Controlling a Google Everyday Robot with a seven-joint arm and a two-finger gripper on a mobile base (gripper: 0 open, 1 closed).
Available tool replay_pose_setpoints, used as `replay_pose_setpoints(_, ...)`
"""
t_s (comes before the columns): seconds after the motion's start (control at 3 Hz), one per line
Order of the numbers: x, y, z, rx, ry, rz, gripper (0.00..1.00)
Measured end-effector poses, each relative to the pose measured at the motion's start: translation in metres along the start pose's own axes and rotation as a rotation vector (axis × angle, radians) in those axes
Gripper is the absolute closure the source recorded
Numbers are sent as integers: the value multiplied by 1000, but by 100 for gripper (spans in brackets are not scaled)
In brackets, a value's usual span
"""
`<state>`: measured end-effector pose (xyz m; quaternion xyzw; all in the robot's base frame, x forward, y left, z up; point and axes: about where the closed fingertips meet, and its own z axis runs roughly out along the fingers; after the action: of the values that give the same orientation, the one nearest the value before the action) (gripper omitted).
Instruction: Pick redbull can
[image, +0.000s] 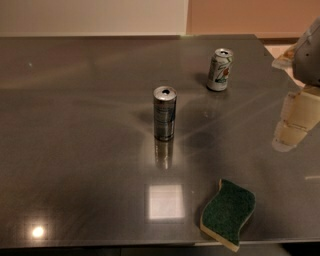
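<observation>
The redbull can (164, 113), tall, slim and dark silver-grey with a shiny top, stands upright near the middle of the grey table (75, 125). My gripper (279, 104) hangs at the right edge of the view, well to the right of the can and apart from it. Its cream fingers (295, 120) are spread open and hold nothing. Part of the gripper is cut off by the frame edge.
A shorter white can (220, 69) with green and red markings stands upright behind and to the right of the redbull can. A green and yellow sponge (228, 212) lies at the table's front edge, right of centre. A wall runs behind the table's far edge.
</observation>
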<state>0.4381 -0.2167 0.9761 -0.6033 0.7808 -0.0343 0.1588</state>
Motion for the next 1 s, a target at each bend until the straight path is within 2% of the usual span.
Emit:
replay_pose_setpoints(0.67,-7,0,0,0,-16,-7,0)
replay_pose_setpoints(1.0,-27,-1,3,-19,-70,-38,0)
